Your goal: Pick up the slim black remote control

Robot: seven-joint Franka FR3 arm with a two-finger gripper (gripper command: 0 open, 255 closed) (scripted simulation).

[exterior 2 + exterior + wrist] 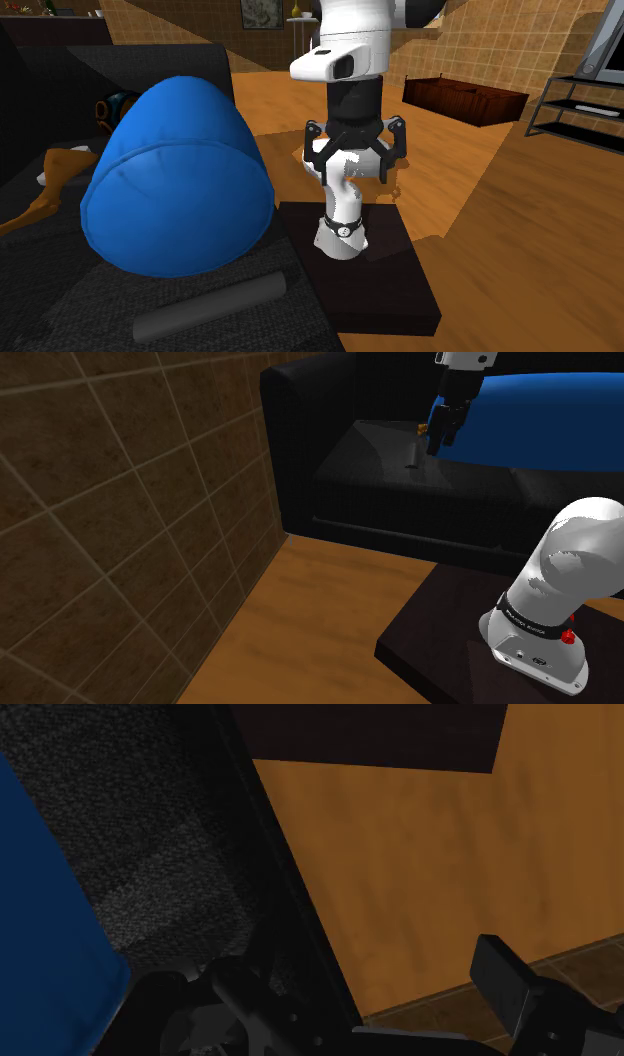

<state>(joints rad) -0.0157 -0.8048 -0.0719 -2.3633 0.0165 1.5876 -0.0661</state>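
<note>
Note for you: the gripper [356,165] hangs with its fingers [508,984] spread wide and nothing between them; in the wrist view the front edge of the black sofa [300,412] runs between them, with wooden floor [420,874] beyond. The slim dark-grey remote control [410,455] lies flat on the seat. It is just beside the gripper on the shoulder view's left, untouched, in front of the blue cushion [175,180].

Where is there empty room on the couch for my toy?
The bare seat patch between the black sofa's armrest and the slim dark remote control is free. It is crowded beside the big blue cushion, where the open black gripper hangs.
</note>
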